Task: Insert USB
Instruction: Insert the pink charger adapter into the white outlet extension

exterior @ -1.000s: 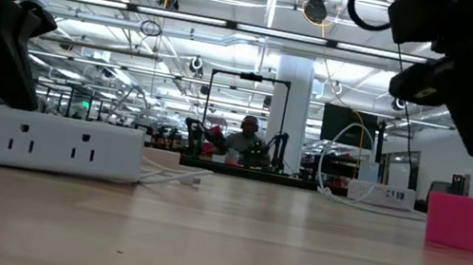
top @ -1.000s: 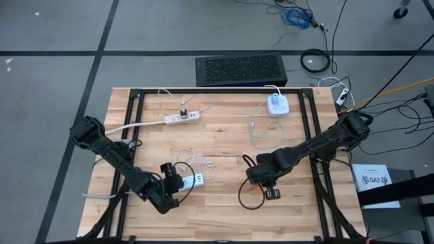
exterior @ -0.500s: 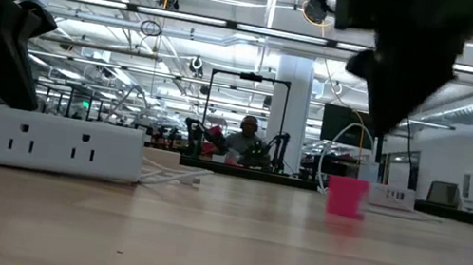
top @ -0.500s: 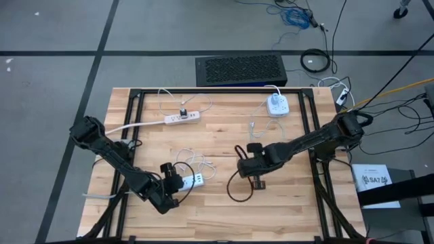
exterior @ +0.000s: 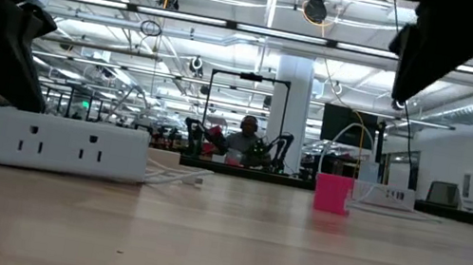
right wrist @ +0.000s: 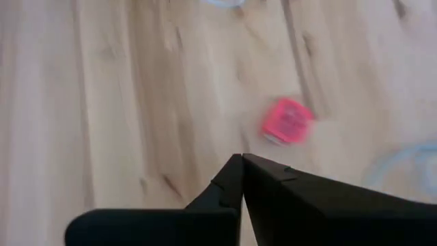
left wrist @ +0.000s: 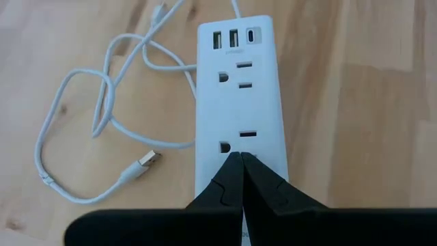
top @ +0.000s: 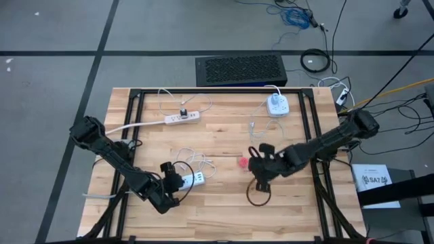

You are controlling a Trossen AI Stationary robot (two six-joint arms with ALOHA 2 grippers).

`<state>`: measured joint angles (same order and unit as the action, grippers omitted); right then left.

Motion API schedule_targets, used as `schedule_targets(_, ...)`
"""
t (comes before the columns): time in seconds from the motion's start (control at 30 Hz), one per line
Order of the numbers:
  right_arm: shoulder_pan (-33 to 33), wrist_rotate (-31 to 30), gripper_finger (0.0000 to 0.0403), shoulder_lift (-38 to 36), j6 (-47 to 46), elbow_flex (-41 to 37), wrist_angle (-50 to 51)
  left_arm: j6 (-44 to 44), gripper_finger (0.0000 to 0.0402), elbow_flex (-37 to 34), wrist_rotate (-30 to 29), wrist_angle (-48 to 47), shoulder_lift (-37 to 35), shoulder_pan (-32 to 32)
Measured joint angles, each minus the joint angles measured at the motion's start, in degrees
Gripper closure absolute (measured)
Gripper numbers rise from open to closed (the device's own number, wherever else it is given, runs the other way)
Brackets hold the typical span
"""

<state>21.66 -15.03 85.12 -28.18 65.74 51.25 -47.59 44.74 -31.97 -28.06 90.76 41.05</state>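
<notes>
My left gripper (left wrist: 242, 158), pinched shut, rests on the white power strip (left wrist: 238, 102); its USB ports (left wrist: 235, 39) sit at twelve o'clock, the loose USB plug (left wrist: 145, 160) at nine. My right gripper (right wrist: 242, 159) is closed empty, pink cube (right wrist: 287, 121) at one o'clock.

The middle of the wooden surface (top: 224, 139) is mostly bare, so a gripper could pass there, with only a small pink block (top: 241, 162) sitting in the way, near the right gripper (top: 260, 177). On the near left, the white power strip (top: 192, 180) and its loose white cable (left wrist: 102, 130) fill the room just in front of the left gripper (left wrist: 242, 171), whose tips rest on the strip. Along the far side, another long strip (top: 182, 117) and a small white charger (top: 276, 104) with thin cords lie in the way.
</notes>
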Motion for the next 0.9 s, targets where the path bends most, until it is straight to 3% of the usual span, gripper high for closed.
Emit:
schedule_targets(0.27, 8.98, -7.14, 0.0403, -3.85, -12.45, -21.22, -34.02, -0.36, 0.0401, -5.10, -4.22, 8.99, -0.11, 0.34)
schedule_targets(0.43, 7.38, -8.66, 0.0403, -1.83, -14.80, -27.95, -51.07, -0.55, 0.0401, -5.27, -6.61, 10.81, 0.02, 0.07)
schedule_targets(0.67, 6.62, -8.76, 0.0383, -1.61, -17.71, -28.05, -50.89, -1.05, 0.0401, -5.26, -7.27, 10.83, 0.02, -0.35)
schedule_targets(0.9, 5.18, -15.42, 0.0280, 2.12, -19.83, -28.03, -49.71, -2.93, 0.0401, -5.31, -9.34, 10.87, 0.07, -0.48)
